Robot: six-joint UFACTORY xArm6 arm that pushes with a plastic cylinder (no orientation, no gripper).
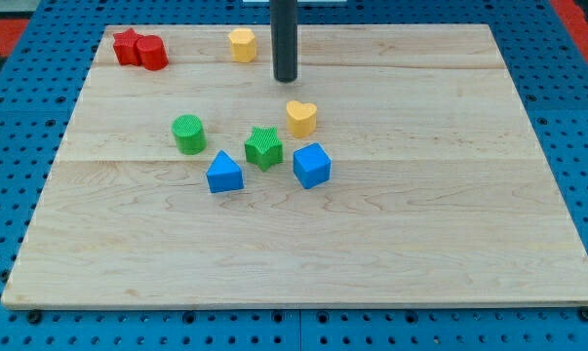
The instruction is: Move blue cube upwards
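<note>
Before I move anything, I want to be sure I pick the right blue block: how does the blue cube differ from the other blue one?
The blue cube has square faces; the blue triangular block comes to a point. The cube lies toward the view's right, just below the yellow heart; the triangular block lies left, below the green cylinder. The cube sits nearer my tip. Both share the same blue and flank the green star.

No text, label or number readable — anywhere.

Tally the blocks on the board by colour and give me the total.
Red: 2, the red star and the red cylinder
Yellow: 2, the yellow hexagon and the yellow heart
Green: 2, the green cylinder and the green star
Blue: 2, the blue triangle and the blue cube
Total: 8
</note>
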